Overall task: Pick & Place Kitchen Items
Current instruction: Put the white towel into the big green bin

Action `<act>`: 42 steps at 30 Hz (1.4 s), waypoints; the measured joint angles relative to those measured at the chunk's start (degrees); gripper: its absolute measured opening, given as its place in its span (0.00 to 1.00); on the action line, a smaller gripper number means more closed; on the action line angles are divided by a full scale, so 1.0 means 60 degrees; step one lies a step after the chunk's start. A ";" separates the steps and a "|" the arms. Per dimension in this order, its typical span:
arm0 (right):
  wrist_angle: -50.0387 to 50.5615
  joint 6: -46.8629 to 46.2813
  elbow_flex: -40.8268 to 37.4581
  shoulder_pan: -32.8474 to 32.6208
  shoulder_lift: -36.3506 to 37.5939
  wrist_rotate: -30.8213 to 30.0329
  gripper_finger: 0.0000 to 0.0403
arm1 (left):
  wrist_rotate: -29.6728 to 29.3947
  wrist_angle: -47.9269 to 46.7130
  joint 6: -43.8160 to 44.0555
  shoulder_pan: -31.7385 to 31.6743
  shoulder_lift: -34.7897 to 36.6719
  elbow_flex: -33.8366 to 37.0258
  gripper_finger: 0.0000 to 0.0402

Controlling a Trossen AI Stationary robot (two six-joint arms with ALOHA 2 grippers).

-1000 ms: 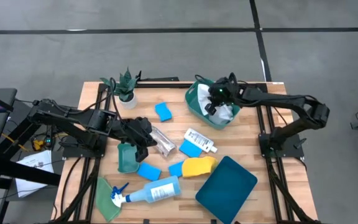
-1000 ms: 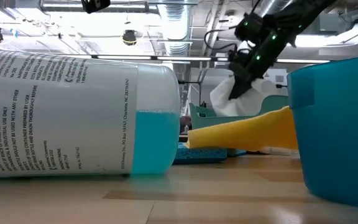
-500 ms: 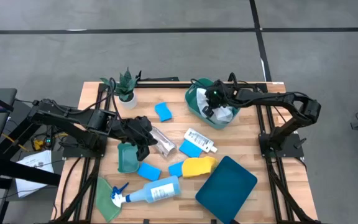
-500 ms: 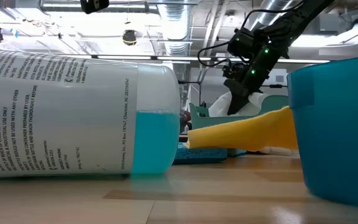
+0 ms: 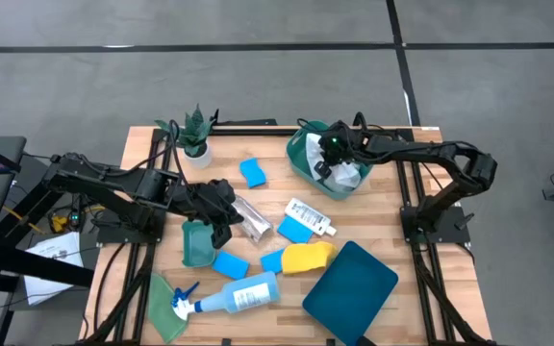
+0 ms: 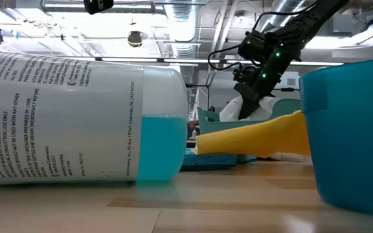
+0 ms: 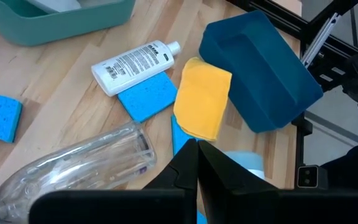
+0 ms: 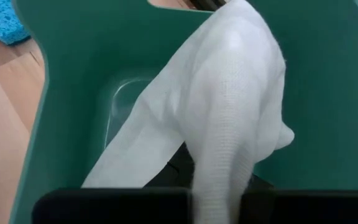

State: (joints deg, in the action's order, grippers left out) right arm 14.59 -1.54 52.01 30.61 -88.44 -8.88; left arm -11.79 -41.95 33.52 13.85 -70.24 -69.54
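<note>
Now R gripper jaws clamped on white cloth in green tub; L gripper jaws closed, empty.

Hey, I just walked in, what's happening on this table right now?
The right arm's tool is shut on a white cloth and holds it down inside the green tub at the table's far side. The left arm's tool, also shut, hovers well above the table near a crinkled clear cup without holding anything. A spray bottle, blue sponges, a yellow cloth and a small white bottle lie loose on the table.
</note>
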 joint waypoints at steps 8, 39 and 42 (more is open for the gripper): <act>0.0085 -0.0236 0.0000 -0.0155 0.0004 0.0000 0.07 | -0.0042 0.0000 0.0000 0.0000 0.0000 0.0000 0.01; 0.0322 -0.1404 0.0004 -0.0070 0.1461 -0.0012 0.62 | -0.0038 0.0007 0.0036 0.0007 0.0000 0.0000 0.01; 0.0518 -0.1443 0.0004 -0.0007 0.1763 -0.0014 0.62 | -0.0039 0.0011 0.0036 0.0007 0.0000 0.0000 0.02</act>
State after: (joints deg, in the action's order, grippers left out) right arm 17.70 -10.20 52.03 30.57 -77.87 -8.97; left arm -12.02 -41.89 33.74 13.89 -70.24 -69.54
